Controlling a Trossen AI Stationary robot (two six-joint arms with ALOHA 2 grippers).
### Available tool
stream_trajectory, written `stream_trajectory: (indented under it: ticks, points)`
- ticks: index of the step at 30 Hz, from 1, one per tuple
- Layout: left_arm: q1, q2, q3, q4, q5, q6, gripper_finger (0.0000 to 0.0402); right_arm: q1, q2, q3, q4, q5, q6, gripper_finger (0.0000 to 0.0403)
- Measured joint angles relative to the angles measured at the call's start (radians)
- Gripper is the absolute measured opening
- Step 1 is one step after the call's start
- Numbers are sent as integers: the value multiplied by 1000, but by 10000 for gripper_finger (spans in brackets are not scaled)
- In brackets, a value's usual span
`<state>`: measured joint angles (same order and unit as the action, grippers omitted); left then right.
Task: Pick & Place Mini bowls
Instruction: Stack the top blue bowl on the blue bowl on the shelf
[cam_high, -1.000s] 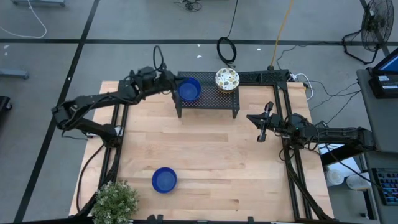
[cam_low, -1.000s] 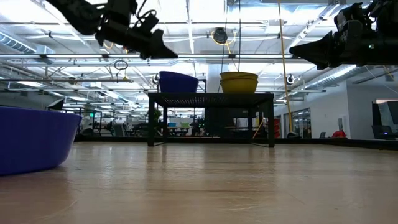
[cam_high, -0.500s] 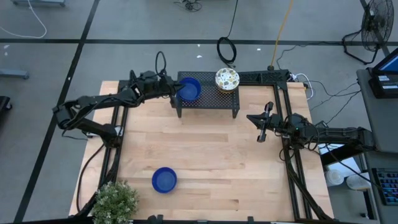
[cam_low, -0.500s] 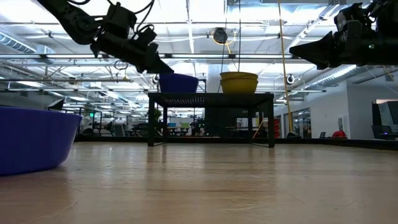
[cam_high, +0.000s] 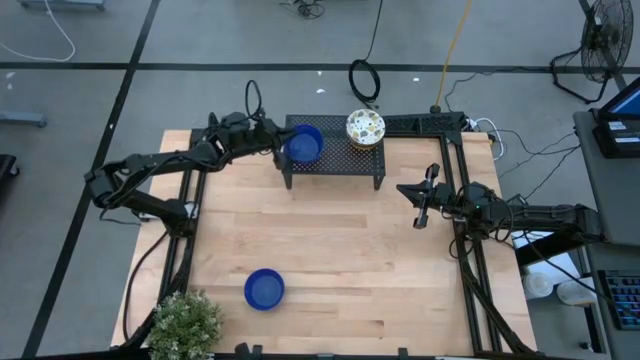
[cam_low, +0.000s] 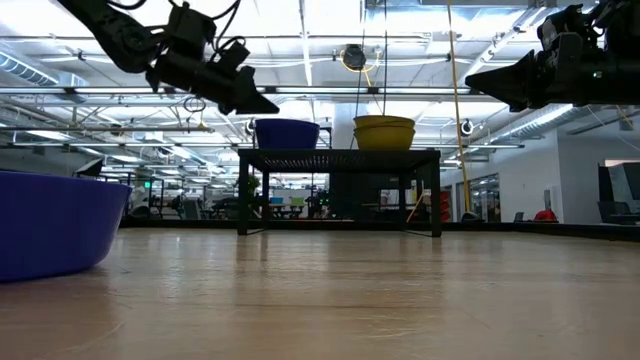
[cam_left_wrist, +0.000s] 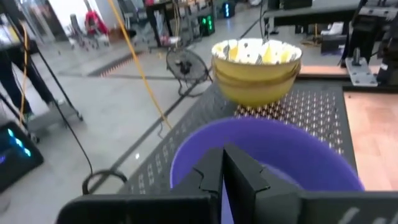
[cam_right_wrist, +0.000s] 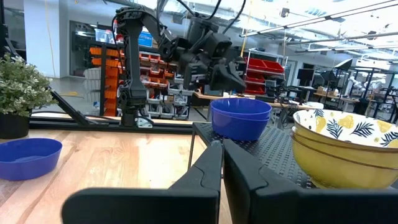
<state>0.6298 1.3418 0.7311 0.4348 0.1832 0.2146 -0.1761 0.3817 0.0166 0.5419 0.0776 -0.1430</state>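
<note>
Two nested blue mini bowls (cam_high: 305, 145) (cam_low: 287, 133) (cam_right_wrist: 239, 117) stand on a black perforated rack (cam_high: 335, 162) at the table's far edge. Beside them on the rack sits a stack of floral-speckled bowls (cam_high: 365, 127) (cam_left_wrist: 256, 59) with yellow outsides. A third blue bowl (cam_high: 264, 288) (cam_low: 50, 225) rests on the table near the near edge. My left gripper (cam_high: 278, 142) (cam_low: 272, 104) (cam_left_wrist: 222, 165) is shut and hovers just above and left of the blue stack's rim. My right gripper (cam_high: 403, 188) (cam_right_wrist: 222, 149) waits shut above the table's right side.
A potted plant (cam_high: 185, 325) stands at the near left corner. Black frame rails (cam_high: 470, 270) run along the table's left and right sides. Bare wood lies between the rack and the lone blue bowl.
My left gripper came down toward the left rim of the blue bowls on the rack, then rose a little, staying shut. The upper blue bowl has settled slightly lower in its stack.
</note>
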Motion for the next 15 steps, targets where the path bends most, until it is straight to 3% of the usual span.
stream_trajectory:
  ticks: [5,9,15]
  points:
    - [6,0,0,-66,0,-14,4,0,0,0,0,0,0,2]
    - [6,1,0,-80,0,-18,15,0,0,0,0,0,0,2]
    - [21,2,1,115,-4,-33,4,0,0,0,0,0,0,2]
